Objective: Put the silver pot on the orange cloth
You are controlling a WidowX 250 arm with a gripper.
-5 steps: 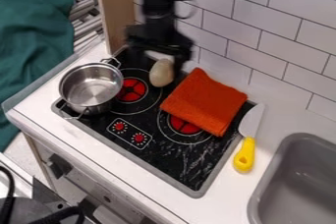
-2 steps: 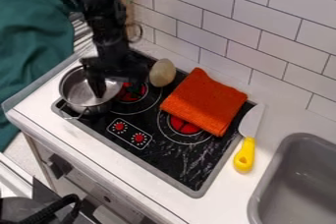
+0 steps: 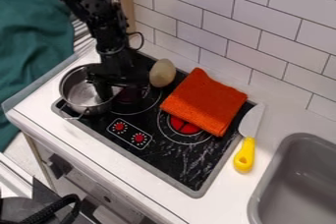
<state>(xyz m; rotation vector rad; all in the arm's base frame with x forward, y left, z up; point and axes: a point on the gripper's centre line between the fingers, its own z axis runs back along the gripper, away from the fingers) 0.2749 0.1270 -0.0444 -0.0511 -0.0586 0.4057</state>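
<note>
I have the end effector (image 3: 118, 92) at the three o'clock side of the silver pot (image 3: 80, 92), its fingers spread part-way, one dipping inside the rim; I see no firm grip. The pot sits at nine o'clock on the stove (image 3: 172, 155), with the orange cloth (image 3: 205, 101) at about three o'clock from it. Gripping, lifting, carrying and setting down are, I judge, all left.

Brt lt w/ glints on pot (image 3: 81, 94)
</note>
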